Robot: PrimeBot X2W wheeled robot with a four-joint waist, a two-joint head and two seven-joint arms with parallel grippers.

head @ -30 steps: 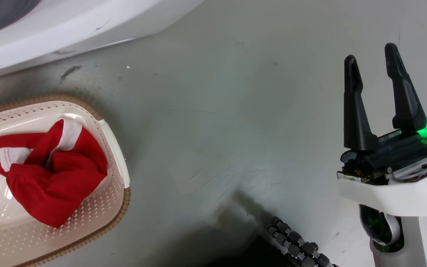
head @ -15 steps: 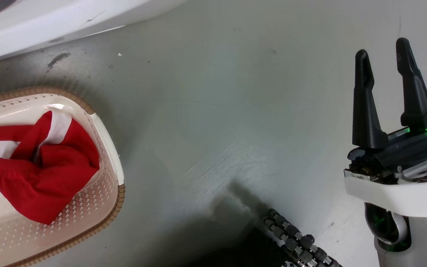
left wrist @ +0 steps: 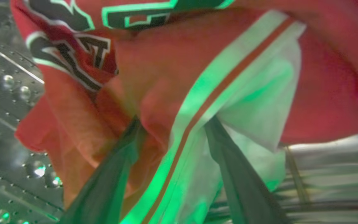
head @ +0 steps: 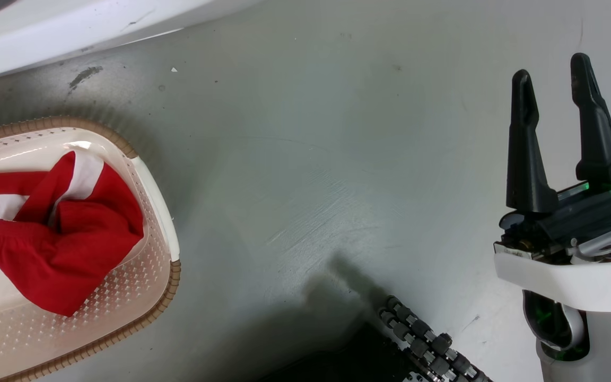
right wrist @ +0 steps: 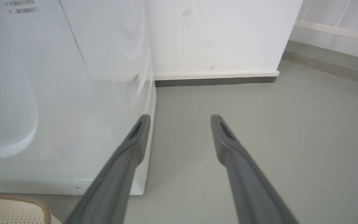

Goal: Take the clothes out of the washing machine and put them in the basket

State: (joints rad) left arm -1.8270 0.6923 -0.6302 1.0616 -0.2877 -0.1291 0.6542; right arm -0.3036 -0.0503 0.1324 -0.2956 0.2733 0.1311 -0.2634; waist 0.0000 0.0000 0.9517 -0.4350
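Observation:
Inside the washing machine's steel drum [left wrist: 5, 102], a red jersey [left wrist: 166, 62] with black-and-white lettering and a striped white edge lies bunched up. My left gripper [left wrist: 172, 124] is open, its two fingers pushed into the cloth with a fold between them and their tips hidden by it. Red shorts with white trim [head: 67, 239] lie in the cream basket [head: 173, 276] on the floor at the left. The washing machine [head: 72, 26] shows as a white edge at the top left. My right gripper [head: 552, 79] is open and empty over bare floor, far right of the basket.
The washing machine's white front [right wrist: 73, 93] stands against a white wall [right wrist: 216, 34] with a dark skirting strip. Grey floor stretches between basket and right arm. Black rollers of my base [head: 422, 345] show at the bottom middle.
The head camera has shifted a little, so basket and washing machine sit further left and up. The shorts lie as before. The right gripper stays open.

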